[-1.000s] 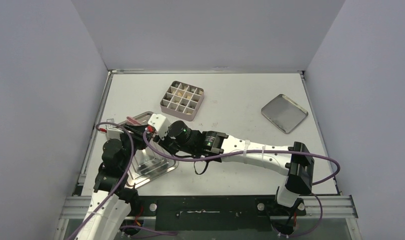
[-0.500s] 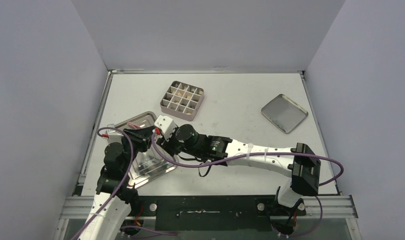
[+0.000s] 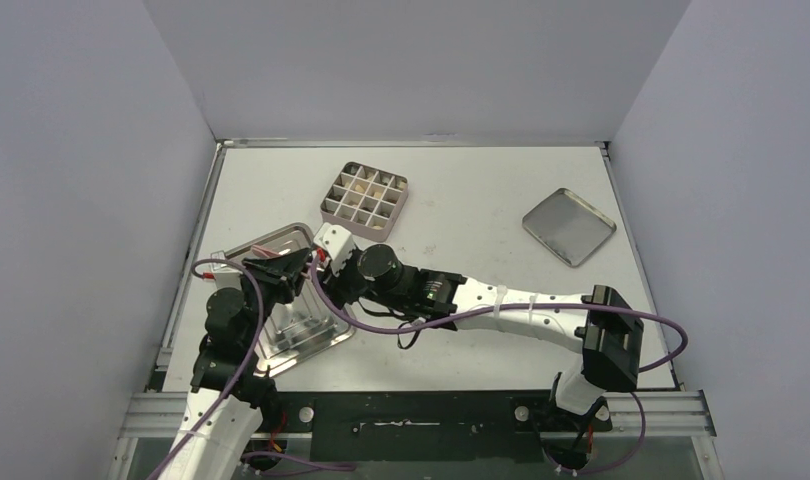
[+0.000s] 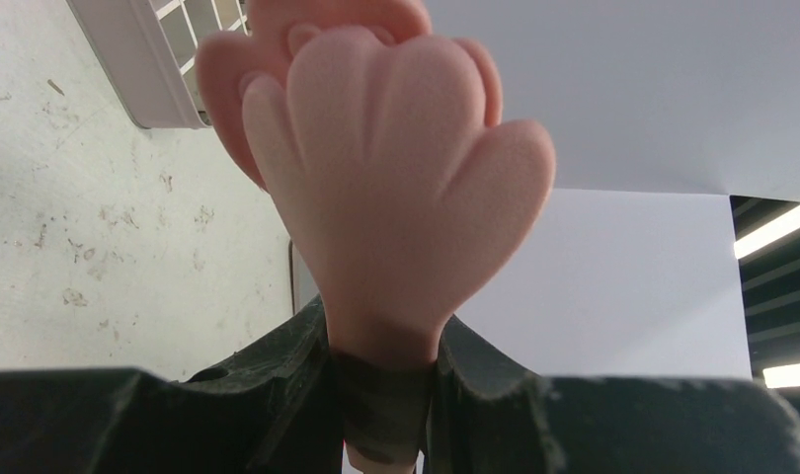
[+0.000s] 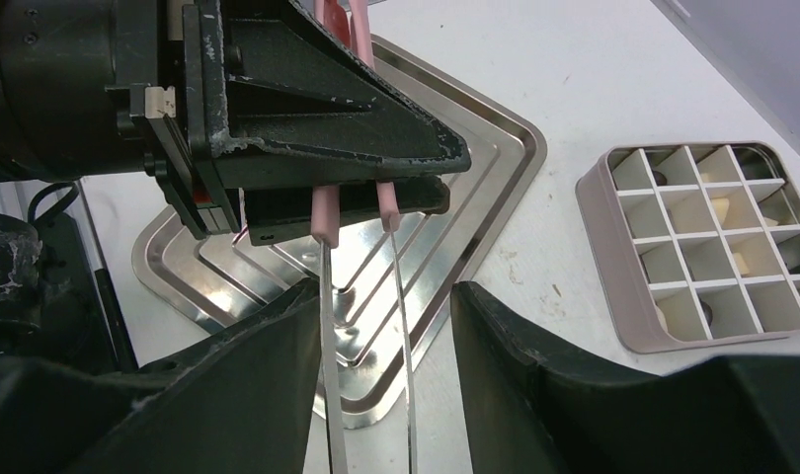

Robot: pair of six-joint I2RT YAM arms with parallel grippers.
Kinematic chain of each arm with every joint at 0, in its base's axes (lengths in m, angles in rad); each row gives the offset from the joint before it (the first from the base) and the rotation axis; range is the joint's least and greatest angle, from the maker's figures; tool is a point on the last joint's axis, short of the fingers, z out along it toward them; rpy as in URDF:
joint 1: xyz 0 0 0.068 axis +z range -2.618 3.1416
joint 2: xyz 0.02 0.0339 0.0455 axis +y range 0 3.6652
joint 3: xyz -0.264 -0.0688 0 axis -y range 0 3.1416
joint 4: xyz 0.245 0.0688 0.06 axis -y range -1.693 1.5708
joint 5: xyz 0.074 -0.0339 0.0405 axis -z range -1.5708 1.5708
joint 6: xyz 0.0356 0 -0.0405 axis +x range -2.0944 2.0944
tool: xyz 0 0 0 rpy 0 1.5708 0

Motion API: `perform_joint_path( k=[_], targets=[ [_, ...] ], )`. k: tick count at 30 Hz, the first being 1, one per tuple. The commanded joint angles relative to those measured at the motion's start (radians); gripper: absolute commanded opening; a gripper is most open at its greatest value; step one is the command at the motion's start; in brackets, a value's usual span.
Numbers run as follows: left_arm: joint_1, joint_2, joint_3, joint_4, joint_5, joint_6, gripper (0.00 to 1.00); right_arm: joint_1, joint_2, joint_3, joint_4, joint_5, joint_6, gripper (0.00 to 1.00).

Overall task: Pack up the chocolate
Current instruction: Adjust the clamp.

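The chocolate [image 3: 364, 184] lies as small cream and tan pieces in cells of the gridded tin [image 3: 331, 215]; a few cream bits [image 5: 720, 209] show in the right wrist view. My left gripper [image 3: 286, 272] is shut on a pair of tongs, whose pink paw-shaped tip [image 4: 396, 178] fills the left wrist view above the jaws [image 4: 381, 336]. My right gripper [image 3: 319, 272] meets it over the silver tray [image 3: 301, 335]. Its jaws [image 5: 386, 291] stand open, with the tongs' two thin metal arms [image 5: 327, 395] running between them. No chocolate shows in the tongs.
The silver stepped tray [image 5: 475, 178] lies at the near left under both grippers. The tin [image 5: 599, 267] stands just beyond it towards the middle. A flat square lid [image 3: 569, 226] rests at the far right. Purple cables loop round both arms.
The right gripper's jaws have spread apart off the tongs. The left gripper has closed on the tongs, and both wrists have shifted slightly right over the tray.
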Motion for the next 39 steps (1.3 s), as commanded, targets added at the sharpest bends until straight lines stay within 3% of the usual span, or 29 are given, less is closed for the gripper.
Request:
perform_joint_path(
  k=[1,15,24,32,39],
  targets=[
    [0.0,-0.014,0.01,0.069,0.018,-0.049,0.0,-0.008,-0.013,-0.014,0.104,0.043,-0.042,0.48],
    [0.001,-0.03,-0.035,0.078,0.03,-0.144,0.0,0.033,0.0,-0.072,0.189,0.115,-0.181,0.48],
    [0.002,-0.041,-0.042,0.074,0.018,-0.151,0.0,0.035,0.002,-0.039,0.072,0.109,-0.177,0.55],
    [0.002,-0.049,-0.046,0.066,0.014,-0.154,0.0,0.039,0.011,0.015,-0.065,0.11,-0.197,0.55],
    [0.001,-0.057,-0.056,0.06,0.009,-0.165,0.0,0.049,0.002,0.015,-0.086,0.103,-0.233,0.56]
  ],
)
